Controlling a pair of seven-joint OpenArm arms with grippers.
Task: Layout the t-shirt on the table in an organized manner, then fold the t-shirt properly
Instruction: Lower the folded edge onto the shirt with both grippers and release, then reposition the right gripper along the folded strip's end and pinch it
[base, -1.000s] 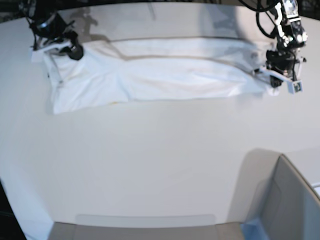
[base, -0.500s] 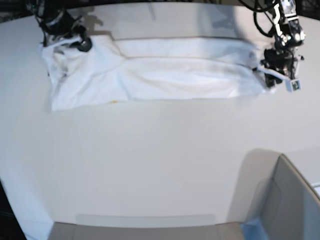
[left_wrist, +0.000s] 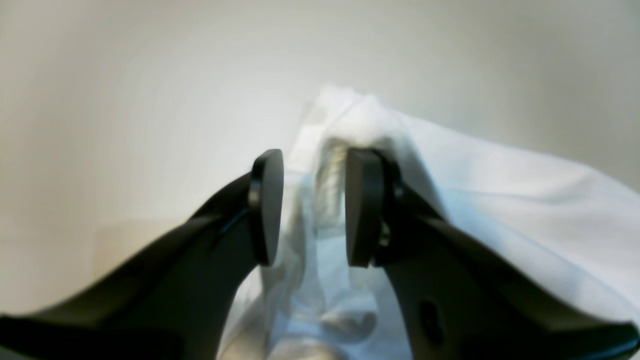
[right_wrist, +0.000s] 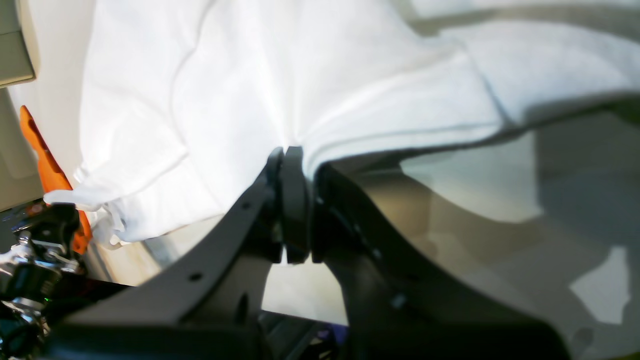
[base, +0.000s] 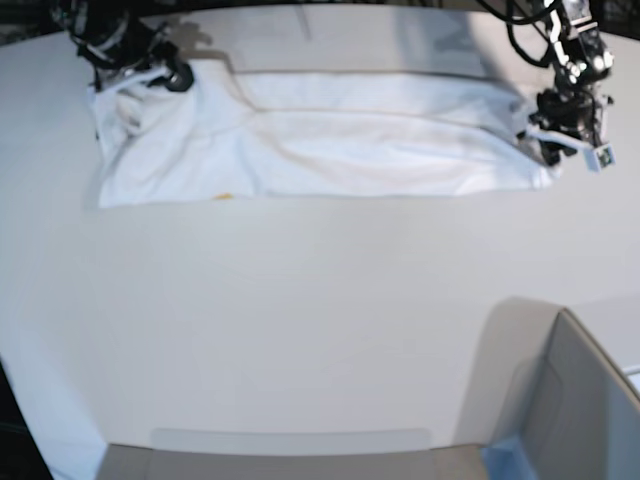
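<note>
The t-shirt (base: 330, 150) is being spread across the upper part of the table (base: 300, 330); folding is judged not yet begun. At upper left, the right gripper (right_wrist: 295, 200) is being held raised, jaws clamped on cloth. At upper right, the left gripper (left_wrist: 310, 210) is being held over the hem, jaws apart.

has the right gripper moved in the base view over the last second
Yes. The right gripper, shut on the t-shirt, has moved toward the table's far edge.
</note>
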